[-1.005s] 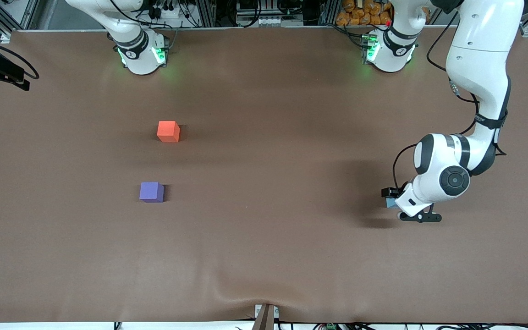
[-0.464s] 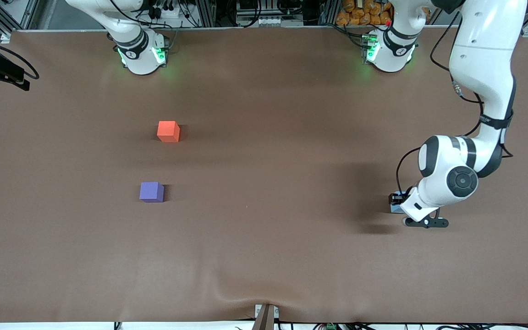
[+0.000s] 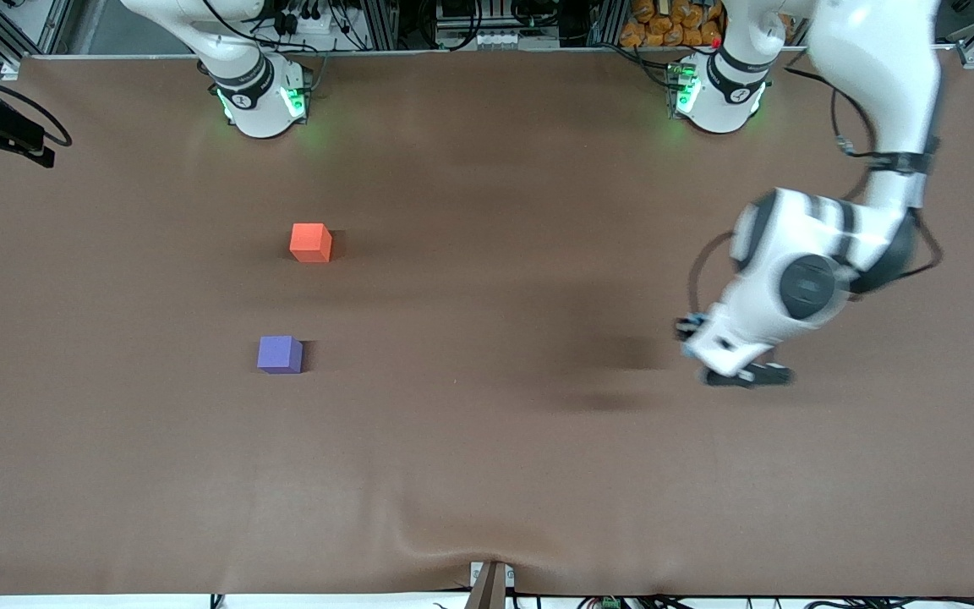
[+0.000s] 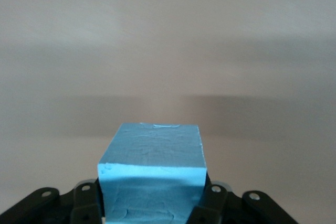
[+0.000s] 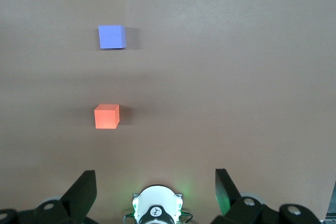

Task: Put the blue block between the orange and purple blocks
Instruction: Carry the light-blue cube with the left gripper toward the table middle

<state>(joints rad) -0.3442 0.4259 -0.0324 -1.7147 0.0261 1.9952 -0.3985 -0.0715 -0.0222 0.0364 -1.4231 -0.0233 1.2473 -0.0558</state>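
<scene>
Blue block [image 4: 152, 174] clamped in left gripper [image 4: 152, 203], apparently airborne

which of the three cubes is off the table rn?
The blue block: it is clamped in the left gripper, up in the air. The orange block and purple block sit on the table.

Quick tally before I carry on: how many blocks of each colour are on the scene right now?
Blue block: 1, held in the left gripper
Orange block: 1, on the table
Purple block: 1, on the table, nearer the front camera than the orange
Total: 3
</scene>
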